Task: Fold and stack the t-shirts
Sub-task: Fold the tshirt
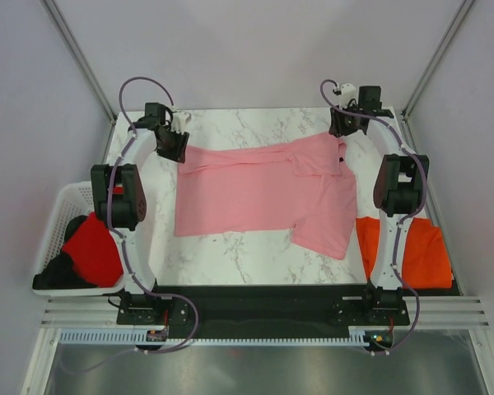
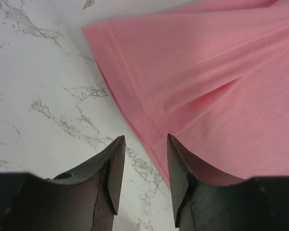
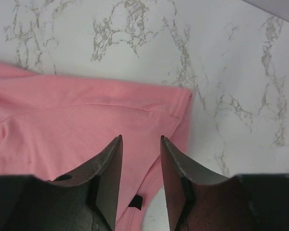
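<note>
Your pink t-shirt (image 1: 263, 189): lying across the counter (image 1: 230, 255). Your left fingers (image 2: 113, 168): spread, over its edge toward the far-left corner. Your right fingers (image 3: 111, 168): spread, over its far-right end.

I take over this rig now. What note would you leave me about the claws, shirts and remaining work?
Left claw: open, empty, at the far left corner of the light pink fabric t-shirt.
Right claw: open, empty, over its far right corner.
Bright orange t-shirt: flat beside the right arm, apparently folded.
Red t-shirt: in the white plastic lattice basket.
To do: finish pink, fold red, stack all.
</note>
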Available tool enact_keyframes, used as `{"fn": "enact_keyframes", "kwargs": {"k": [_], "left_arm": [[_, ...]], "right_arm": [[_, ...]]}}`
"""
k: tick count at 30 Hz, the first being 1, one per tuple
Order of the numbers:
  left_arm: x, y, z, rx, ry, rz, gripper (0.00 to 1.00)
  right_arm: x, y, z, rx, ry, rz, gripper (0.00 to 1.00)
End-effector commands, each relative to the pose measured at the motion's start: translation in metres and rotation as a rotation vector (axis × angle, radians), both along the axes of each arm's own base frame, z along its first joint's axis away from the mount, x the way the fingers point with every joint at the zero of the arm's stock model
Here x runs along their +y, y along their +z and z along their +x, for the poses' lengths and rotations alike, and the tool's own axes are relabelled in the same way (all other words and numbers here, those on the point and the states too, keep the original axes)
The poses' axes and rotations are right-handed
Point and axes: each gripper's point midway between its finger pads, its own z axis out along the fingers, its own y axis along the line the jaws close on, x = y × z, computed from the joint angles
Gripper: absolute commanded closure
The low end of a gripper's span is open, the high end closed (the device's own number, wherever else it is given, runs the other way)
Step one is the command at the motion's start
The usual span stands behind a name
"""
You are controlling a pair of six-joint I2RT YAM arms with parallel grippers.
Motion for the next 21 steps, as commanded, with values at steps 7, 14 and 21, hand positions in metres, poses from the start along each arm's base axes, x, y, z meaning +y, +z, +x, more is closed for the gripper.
{"fn": "enact_keyframes", "kwargs": {"k": [7,14,21], "left_arm": [[0.014,-0.005,0.033,-0.031,0.047,-0.045,0.53],[0.012,-0.012,0.046,-0.036,0.04,-0.062,0.58],[0.002,-0.017,0.045,-0.018,0.022,-0.113,0.65]], "right_arm": [[0.024,-0.023,-0.01,0.065,0.059,0.034,0.55],[0.039,-0.028,-0.012,0.072,0.082,0.013,0.55],[0.036,-0.031,-0.015,0.078,0.081,-0.006,0.55]]}}
